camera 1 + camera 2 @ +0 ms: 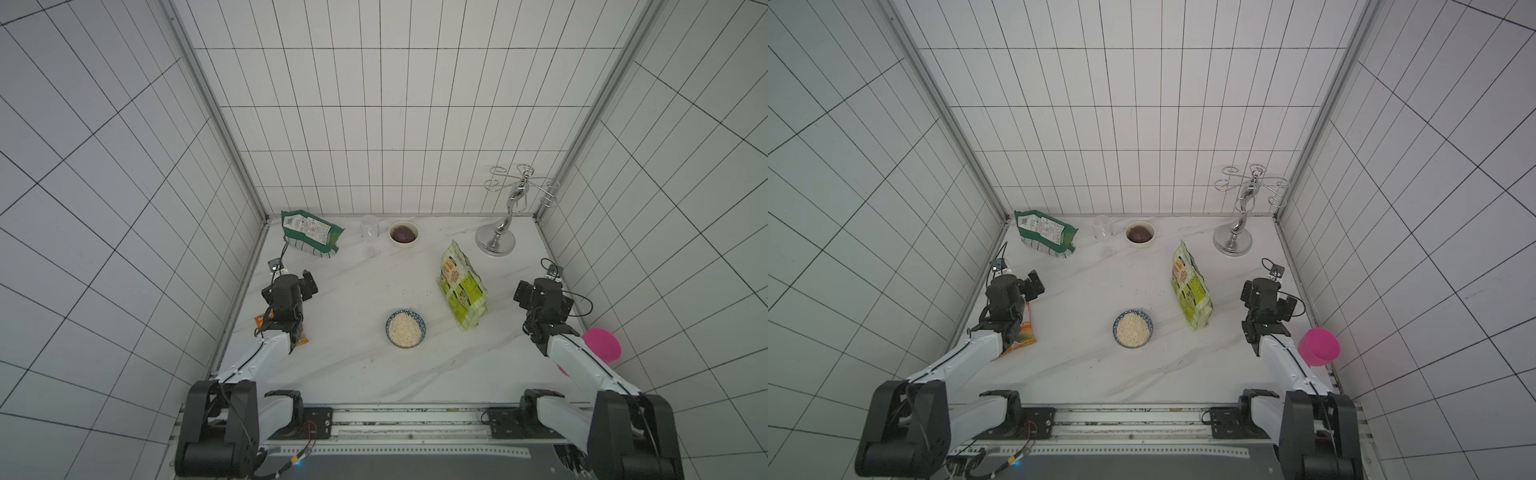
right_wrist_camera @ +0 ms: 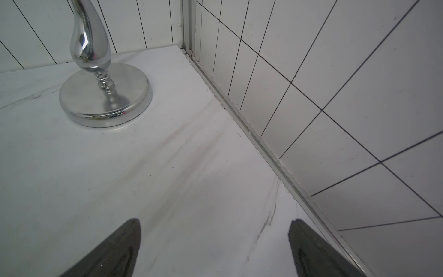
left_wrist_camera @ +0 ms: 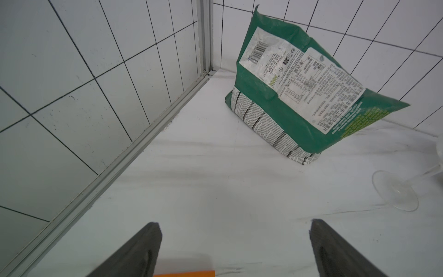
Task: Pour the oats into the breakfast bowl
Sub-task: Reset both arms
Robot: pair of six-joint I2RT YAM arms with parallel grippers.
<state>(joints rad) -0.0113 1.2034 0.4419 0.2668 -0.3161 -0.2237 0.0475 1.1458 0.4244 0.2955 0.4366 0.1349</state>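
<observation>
Oats [image 1: 405, 329] fill the bowl [image 1: 388, 326] mid-table [image 1: 353, 374] — the pour looks done. Their pouch [image 1: 461, 286] stands just beside it, free of both claws. Left claw [image 3: 236, 230] and right claw [image 2: 214, 227] gape wide, empty — next, only parking the arms.

Both top views: mounted high above my base rail [image 1: 411, 419], looking down and forward over whole marble tabletop [image 1: 353, 374] to back wall [image 1: 374, 124] — near-identical, offset sideways only, far from everything. My left wrist camera: low, close over tabletop, facing back-left corner, left gripper [image 3: 235, 223] in near foreground; shares dark green bag [image 3: 287, 96] with both top views. My right wrist camera: same low, close stance behind right gripper [image 2: 215, 220], facing back-right corner; shares chrome stand [image 2: 105, 100] with both top views. Wrist views point toward opposite corners.
</observation>
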